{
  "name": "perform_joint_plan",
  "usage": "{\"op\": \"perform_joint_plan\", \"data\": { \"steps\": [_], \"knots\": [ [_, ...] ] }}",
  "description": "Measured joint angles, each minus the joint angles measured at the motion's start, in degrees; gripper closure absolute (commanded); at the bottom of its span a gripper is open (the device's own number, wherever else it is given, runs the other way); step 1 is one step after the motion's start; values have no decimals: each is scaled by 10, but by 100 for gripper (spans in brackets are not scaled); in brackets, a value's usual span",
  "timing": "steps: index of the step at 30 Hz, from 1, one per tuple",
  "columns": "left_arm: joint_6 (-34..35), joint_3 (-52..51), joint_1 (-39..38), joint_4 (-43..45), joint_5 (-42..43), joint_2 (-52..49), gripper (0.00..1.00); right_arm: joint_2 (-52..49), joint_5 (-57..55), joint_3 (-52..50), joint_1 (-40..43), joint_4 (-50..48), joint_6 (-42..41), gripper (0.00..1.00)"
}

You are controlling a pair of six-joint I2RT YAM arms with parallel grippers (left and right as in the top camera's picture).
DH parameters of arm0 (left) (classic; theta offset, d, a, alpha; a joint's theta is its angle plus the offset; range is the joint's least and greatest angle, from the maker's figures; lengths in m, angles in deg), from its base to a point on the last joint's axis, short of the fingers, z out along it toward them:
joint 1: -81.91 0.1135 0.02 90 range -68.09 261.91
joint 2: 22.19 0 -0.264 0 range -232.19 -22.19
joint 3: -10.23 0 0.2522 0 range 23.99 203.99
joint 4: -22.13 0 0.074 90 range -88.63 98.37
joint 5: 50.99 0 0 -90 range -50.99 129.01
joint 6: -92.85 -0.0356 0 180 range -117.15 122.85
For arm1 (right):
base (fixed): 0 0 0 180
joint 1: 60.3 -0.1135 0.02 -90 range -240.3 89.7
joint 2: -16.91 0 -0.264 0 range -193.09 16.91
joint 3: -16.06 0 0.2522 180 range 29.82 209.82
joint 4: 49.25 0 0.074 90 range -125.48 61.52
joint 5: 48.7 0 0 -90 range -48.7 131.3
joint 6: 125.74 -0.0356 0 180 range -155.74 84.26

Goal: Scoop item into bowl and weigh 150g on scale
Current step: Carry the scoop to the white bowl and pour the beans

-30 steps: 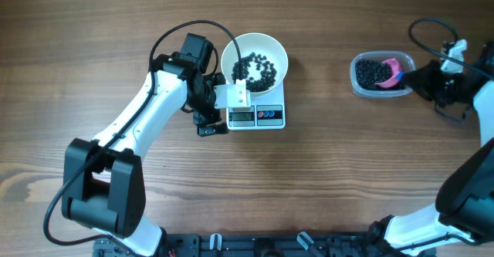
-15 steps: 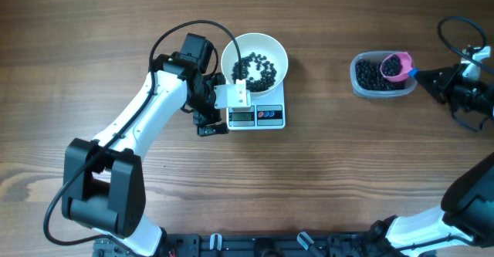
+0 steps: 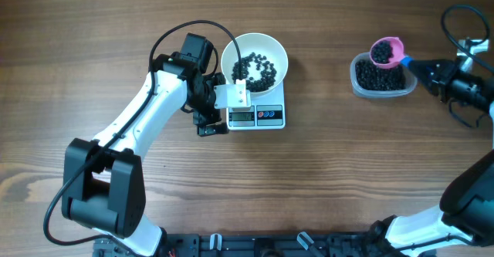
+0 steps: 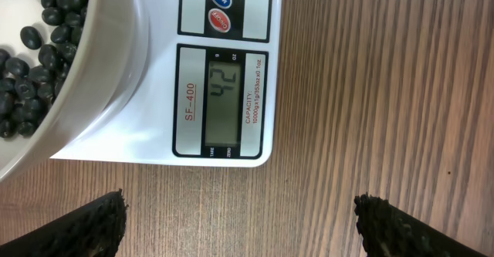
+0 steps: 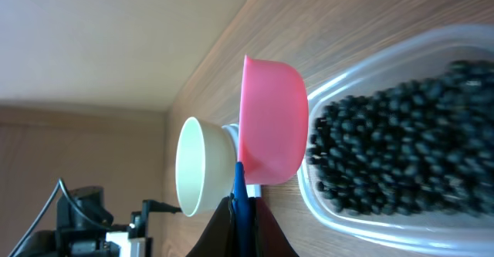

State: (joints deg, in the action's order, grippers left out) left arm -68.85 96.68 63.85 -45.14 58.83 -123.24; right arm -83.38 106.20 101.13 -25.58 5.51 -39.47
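The white bowl [image 3: 255, 59] stands on the scale [image 3: 258, 117] and holds a loose layer of black beans [image 3: 257, 70]. In the left wrist view the scale's display [image 4: 224, 106] reads 42, beside the bowl [image 4: 108, 72]. My left gripper [image 3: 216, 110] [image 4: 239, 230] is open, just left of the scale's front corner, with nothing between its fingers. My right gripper [image 3: 423, 68] [image 5: 241, 218] is shut on the blue handle [image 5: 239, 199] of the pink scoop [image 3: 386, 52] [image 5: 270, 122]. The scoop is filled with beans and held over the back edge of the clear tub [image 3: 380, 77] [image 5: 401, 226].
The tub holds more black beans [image 5: 401, 149]. The left arm [image 3: 147, 118] stretches from the front left up to the scale. Cables loop above the left wrist [image 3: 193, 27] and near the right arm [image 3: 459, 14]. Arm bases line the table's front edge.
My right gripper has lifted the scoop out of the tub's beans and turned it level; it now carries beans above the tub's back edge. The left arm has not moved.
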Motion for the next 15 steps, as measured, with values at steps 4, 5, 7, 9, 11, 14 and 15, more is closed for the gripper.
{"op": "perform_joint_plan", "data": {
  "steps": [4, 5, 7, 9, 11, 14, 15],
  "knots": [
    [0, 0, 0, 0, 0, 0, 0, 0, 7, 0, -66, -34, -29, 96],
    [0, 0, 0, 0, 0, 0, 0, 0, 9, 0, -82, -40, -38, 96],
    [0, 0, 0, 0, 0, 0, 0, 0, 11, -1, -125, -67, -59, 96],
    [0, 0, 0, 0, 0, 0, 0, 0, 13, -2, -160, -96, -78, 96],
    [0, 0, 0, 0, 0, 0, 0, 0, 15, -3, -200, -129, -98, 96],
    [0, 0, 0, 0, 0, 0, 0, 0, 18, -4, -264, -185, -120, 96],
    [0, 0, 0, 0, 0, 0, 0, 0, 17, -4, -280, -200, -121, 96]
  ]
}}
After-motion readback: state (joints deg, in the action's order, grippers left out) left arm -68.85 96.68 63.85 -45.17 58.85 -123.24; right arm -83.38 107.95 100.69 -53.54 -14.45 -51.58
